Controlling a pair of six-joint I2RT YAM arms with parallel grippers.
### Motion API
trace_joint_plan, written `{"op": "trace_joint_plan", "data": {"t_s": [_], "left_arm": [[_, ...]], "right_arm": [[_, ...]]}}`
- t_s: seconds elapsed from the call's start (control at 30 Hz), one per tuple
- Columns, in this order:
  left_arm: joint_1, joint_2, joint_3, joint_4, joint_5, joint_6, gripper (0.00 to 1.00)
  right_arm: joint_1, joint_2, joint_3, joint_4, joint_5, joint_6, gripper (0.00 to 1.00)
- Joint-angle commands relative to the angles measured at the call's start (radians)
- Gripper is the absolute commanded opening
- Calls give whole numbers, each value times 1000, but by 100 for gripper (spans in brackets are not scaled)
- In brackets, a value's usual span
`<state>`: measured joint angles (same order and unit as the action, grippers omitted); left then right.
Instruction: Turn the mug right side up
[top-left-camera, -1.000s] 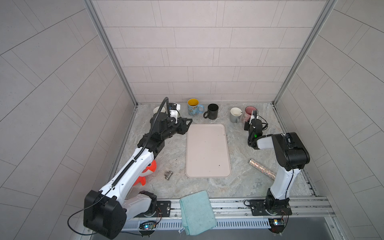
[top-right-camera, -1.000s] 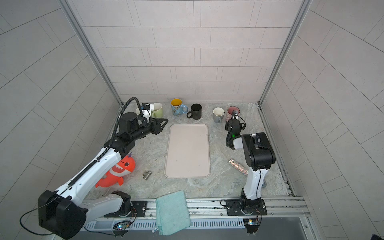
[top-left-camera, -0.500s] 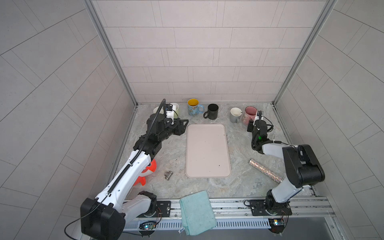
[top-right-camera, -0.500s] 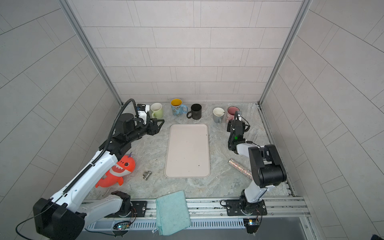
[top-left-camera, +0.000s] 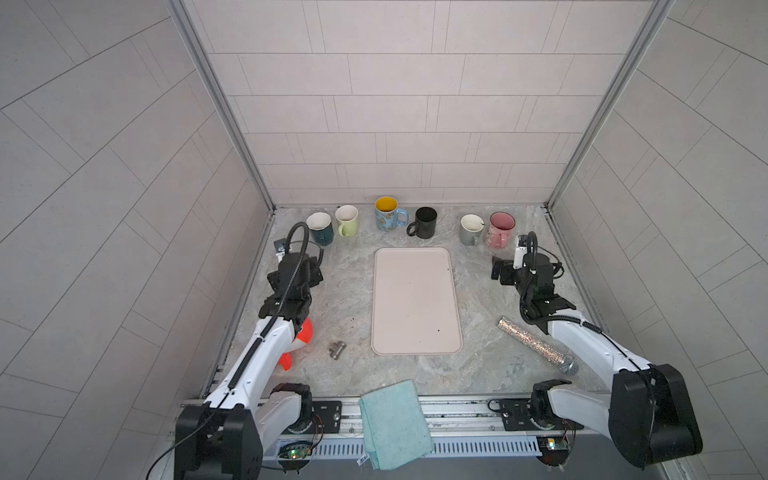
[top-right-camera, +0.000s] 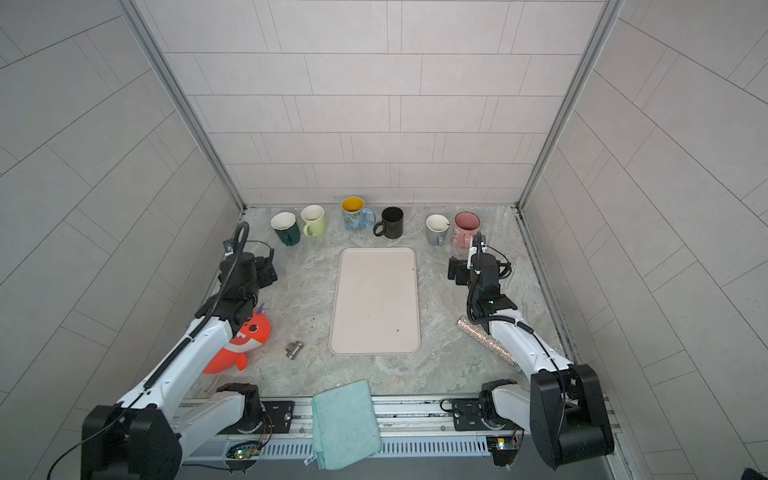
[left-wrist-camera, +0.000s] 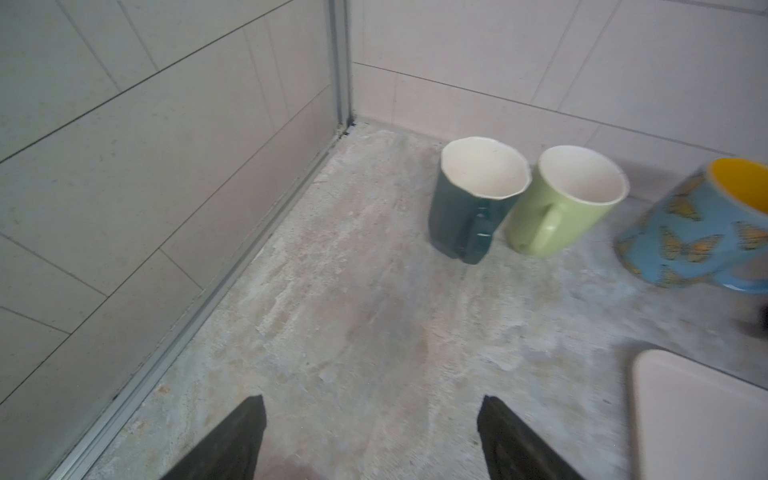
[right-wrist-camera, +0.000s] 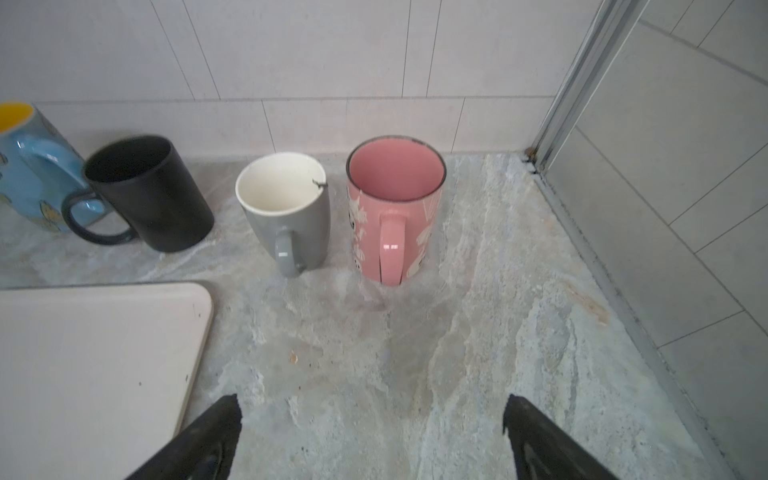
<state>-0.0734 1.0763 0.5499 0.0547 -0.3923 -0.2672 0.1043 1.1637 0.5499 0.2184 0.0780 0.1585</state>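
Along the back wall every mug, from the teal mug to the pink mug, stands mouth-up, so with the left gripper and right gripper both spread wide and empty, the sound move, I judge, is drawing straight back without nudging any.

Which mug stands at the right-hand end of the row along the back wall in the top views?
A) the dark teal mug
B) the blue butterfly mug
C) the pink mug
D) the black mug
C: the pink mug comes last in the row, just right of the grey mug and nearest the right back corner.
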Motion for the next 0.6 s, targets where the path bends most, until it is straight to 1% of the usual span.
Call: {"op": "trace_joint_plan", "data": {"t_s": [0.0, 0.07, 0.1, 0.17, 0.23, 0.33, 0.37, 0.43, 0.47, 0.5, 0.57], "left_arm": [[0, 79, -122, 381, -145, 72, 86], [0, 159, -148, 459, -144, 123, 86], [0, 189, -162, 501, -146, 127, 86], [2, 255, -209, 676, -124, 166, 86], [6, 261, -216, 712, -41, 173, 86], [14, 338, -225, 817, 16, 176, 87], [18, 390, -231, 876, 41, 181, 87], [26, 500, -249, 1030, 78, 195, 87], [28, 544, -252, 1130, 86, 220, 87], [30, 511, -252, 1078, 114, 215, 87], [38, 449, -228, 916, 156, 204, 87]], "right_arm": [[0, 14, -19, -44, 9, -36, 99], [0, 33, -21, -16, 64, -42, 99], [0, 42, -31, 14, 72, -52, 99], [-2, 67, -71, 120, 81, -81, 100], [-2, 96, -106, 212, 93, -98, 100], [-2, 154, -148, 340, 112, -134, 100], [-2, 178, -160, 388, 121, -143, 99], [-2, 185, -139, 367, 127, -147, 99], [-2, 193, -141, 400, 124, -156, 99], [-2, 208, -151, 444, 123, -161, 99], [-2, 240, -156, 519, 115, -184, 99]]}}
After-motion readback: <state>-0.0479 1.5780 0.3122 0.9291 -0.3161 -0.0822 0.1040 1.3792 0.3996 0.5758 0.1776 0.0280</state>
